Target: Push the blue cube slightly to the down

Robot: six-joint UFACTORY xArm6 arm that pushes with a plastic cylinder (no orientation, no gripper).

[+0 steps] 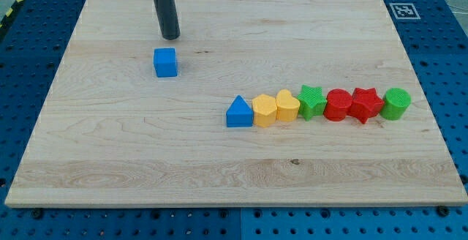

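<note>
A blue cube [166, 62] sits on the wooden board [146, 145] in the upper left part of the view. My tip [170, 36] is the lower end of a dark rod coming down from the view's top. It stands just behind the cube, with a small gap between them.
A row of blocks lies right of centre: a blue triangular block [238, 113], a yellow hexagonal block [264, 110], a yellow heart-like block [287, 105], a green star [312, 102], a red cylinder [338, 105], a red star [365, 105], a green cylinder [396, 103]. A marker tag [404, 10] sits off the board's top right corner.
</note>
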